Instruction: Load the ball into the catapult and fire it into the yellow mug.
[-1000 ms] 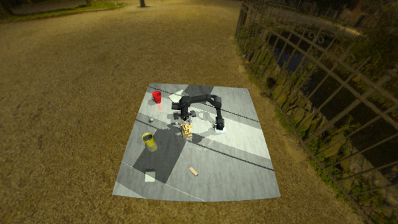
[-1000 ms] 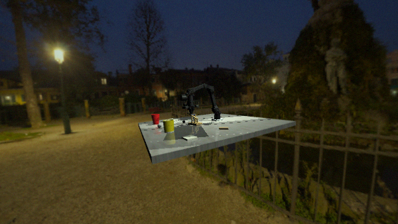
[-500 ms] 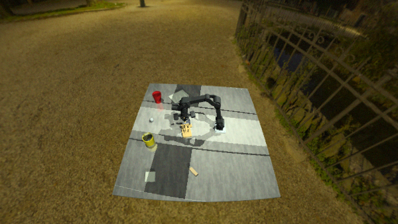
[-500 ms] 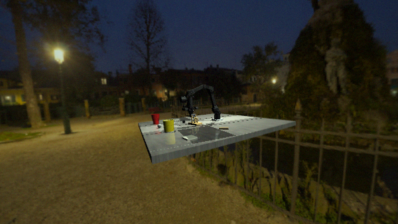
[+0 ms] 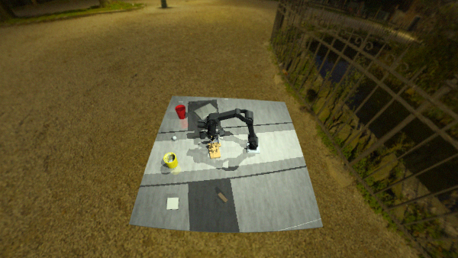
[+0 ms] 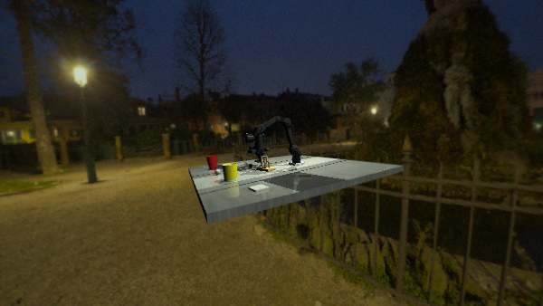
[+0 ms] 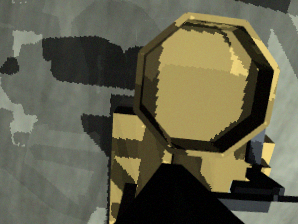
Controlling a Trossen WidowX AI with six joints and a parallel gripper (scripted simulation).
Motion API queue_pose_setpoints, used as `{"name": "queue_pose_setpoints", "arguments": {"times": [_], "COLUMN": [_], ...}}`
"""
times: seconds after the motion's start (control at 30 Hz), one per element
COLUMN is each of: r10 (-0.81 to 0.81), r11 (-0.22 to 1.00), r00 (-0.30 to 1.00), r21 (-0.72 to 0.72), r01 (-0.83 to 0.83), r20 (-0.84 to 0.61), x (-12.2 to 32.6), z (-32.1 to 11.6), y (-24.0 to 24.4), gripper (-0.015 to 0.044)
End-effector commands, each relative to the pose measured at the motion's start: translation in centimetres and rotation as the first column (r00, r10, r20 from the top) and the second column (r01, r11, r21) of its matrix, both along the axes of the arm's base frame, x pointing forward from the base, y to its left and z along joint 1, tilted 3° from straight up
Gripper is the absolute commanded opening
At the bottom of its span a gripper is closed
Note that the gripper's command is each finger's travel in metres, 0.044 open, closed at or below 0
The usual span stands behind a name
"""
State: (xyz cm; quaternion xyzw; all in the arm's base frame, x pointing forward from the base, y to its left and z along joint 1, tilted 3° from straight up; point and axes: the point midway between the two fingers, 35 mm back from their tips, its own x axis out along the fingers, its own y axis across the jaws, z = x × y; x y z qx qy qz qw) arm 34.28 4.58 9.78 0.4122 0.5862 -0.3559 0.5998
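The wooden catapult [image 5: 214,153] [image 6: 267,169] stands on the table in front of the arm. Its eight-sided cup [image 7: 202,90] is empty and fills much of the wrist view. My gripper [image 7: 169,172] is shut, with its dark fingers together at the cup's near edge, over the catapult's arm; whether they touch it is unclear. A small whitish ball [image 5: 174,138] [image 6: 217,171] lies on the table, between the red cup and the yellow mug. The yellow mug [image 5: 172,164] [image 6: 230,172] stands upright at the left; the bottom of its inside is not clear.
A red cup [image 5: 181,112] [image 6: 212,163] stands at the far left. A pale flat panel [image 5: 205,111] lies behind the gripper. A white square tile [image 5: 172,203] [image 6: 259,187] and a small brown block [image 5: 222,197] [image 6: 304,175] lie toward the front. Shadows cross the table.
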Motion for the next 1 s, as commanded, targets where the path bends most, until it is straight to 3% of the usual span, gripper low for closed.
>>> {"name": "queue_pose_setpoints", "arguments": {"times": [0.0,0.57,0.77,0.97], "r10": [0.002,-0.002,0.001,0.001], "r11": [1.0,1.0,1.0,1.0], "r00": [1.0,1.0,1.0,1.0], "r21": [-0.006,0.001,-0.009,-0.004], "r01": [-0.002,0.002,-0.001,-0.001], "r20": [-0.014,0.003,-0.012,-0.019], "x": [-0.1,0.2,0.6,0.3], "z": [-1.0,-1.2,2.7,1.5], "y": [-0.2,0.0,-3.0,-2.1], "gripper": [0.0,0.0,0.0157,0.0315]}}
